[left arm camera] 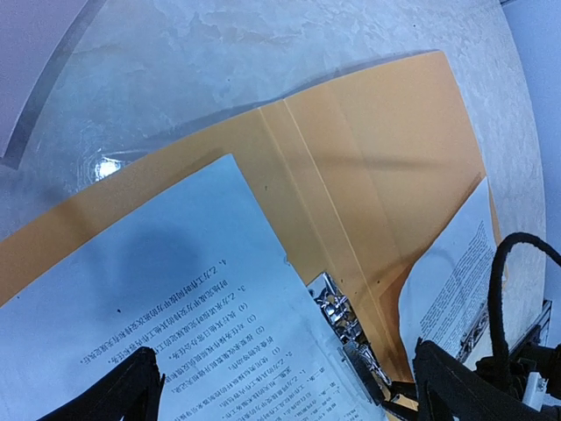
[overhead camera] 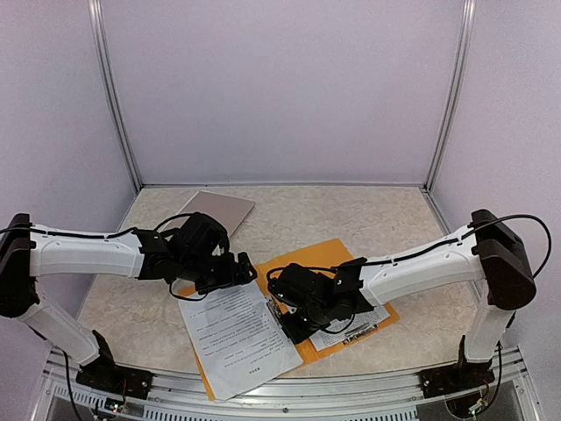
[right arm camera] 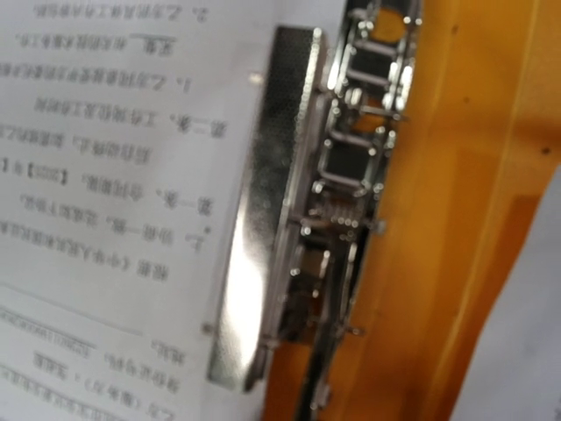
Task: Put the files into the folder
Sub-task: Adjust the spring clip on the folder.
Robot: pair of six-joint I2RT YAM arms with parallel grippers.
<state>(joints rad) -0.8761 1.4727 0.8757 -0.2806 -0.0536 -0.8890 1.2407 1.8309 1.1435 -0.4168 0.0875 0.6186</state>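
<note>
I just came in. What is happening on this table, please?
Two robot arms are working at an open orange folder lying flat on the table. A printed sheet lies over its left half, and its edge appears to sit under the metal clamp by the spine. The right pincer is down at that clamp; whether it grips anything I cannot tell. The left pincer hangs open above the sheet. A second printed sheet lies on the right half.
</note>
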